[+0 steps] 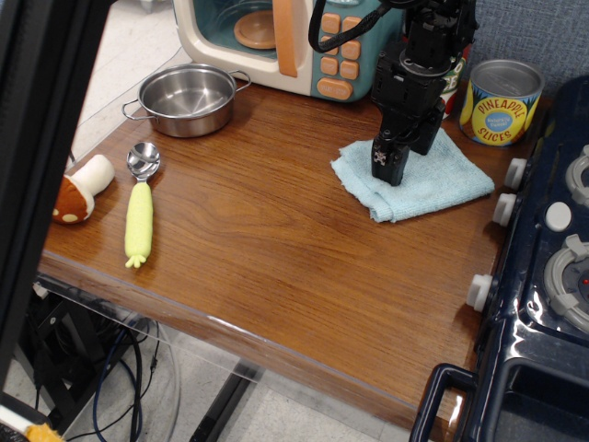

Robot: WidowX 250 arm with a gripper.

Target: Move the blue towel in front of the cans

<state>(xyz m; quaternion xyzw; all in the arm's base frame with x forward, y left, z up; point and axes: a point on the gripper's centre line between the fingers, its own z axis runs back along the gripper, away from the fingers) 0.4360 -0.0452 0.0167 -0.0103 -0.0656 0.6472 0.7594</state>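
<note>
The blue towel (425, 181) lies flat on the wooden table, just in front of the cans. The yellow-and-blue pineapple can (500, 101) stands behind its right corner. The tomato sauce can (455, 72) is mostly hidden behind the arm, with only a sliver showing. My gripper (388, 168) points down onto the left part of the towel. Its fingers are apart and rest on the cloth there.
A steel pot (189, 97) stands at the back left and a toy microwave (276, 37) behind it. A yellow-handled spoon (140, 207) and a toy mushroom (78, 189) lie at the left. A dark stove (552, 267) borders the right edge. A dark blurred bar (37, 138) covers the left side.
</note>
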